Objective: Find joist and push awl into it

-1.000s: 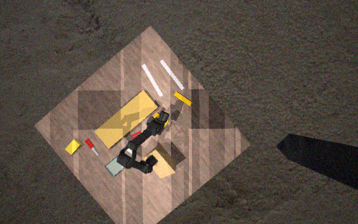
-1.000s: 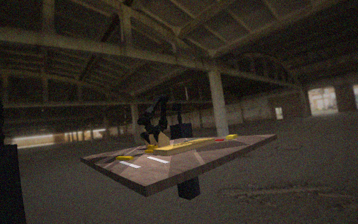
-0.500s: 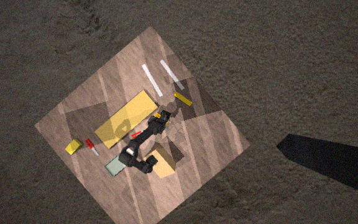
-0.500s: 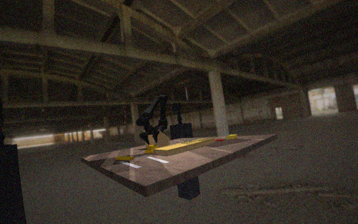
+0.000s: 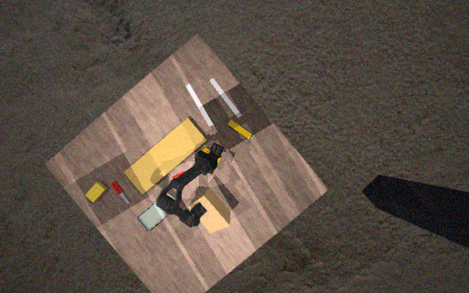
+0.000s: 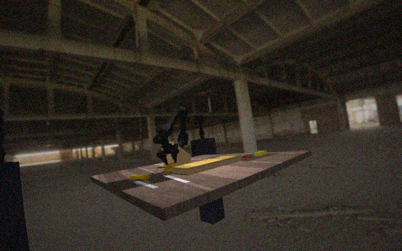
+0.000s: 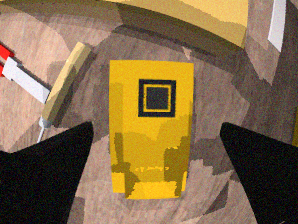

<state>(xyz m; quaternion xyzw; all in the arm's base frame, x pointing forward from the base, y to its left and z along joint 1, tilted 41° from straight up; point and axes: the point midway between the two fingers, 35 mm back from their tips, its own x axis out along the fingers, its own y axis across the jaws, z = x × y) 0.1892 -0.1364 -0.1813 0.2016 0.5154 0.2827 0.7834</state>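
The stud finder (image 5: 206, 150) (image 6: 169, 167) (image 7: 155, 135), a yellow block with a black square mark, lies on the table beside the end of the long yellow floor panel (image 5: 165, 156) (image 6: 204, 164) (image 7: 200, 17). My gripper (image 5: 213, 155) (image 6: 169, 160) (image 7: 160, 128) is open over the stud finder, one finger on each side with gaps. A red-handled tool with a thin metal tip, seemingly the awl (image 5: 178, 175) (image 7: 27, 80), lies left in the wrist view, its shaft crossed by a tan strip (image 7: 65, 85). A pale grey-green square (image 5: 150, 219) may be the tray.
Another red-handled tool (image 5: 116, 188) (image 6: 246, 157) lies near a yellow block (image 5: 96, 192) (image 6: 260, 153). A yellow bar (image 5: 239, 129) (image 6: 139, 177) and two white strips (image 5: 199, 104) (image 5: 225, 98) lie beyond the panel's end. A tan block (image 5: 214, 216) (image 6: 183, 155) stands near the arm's base.
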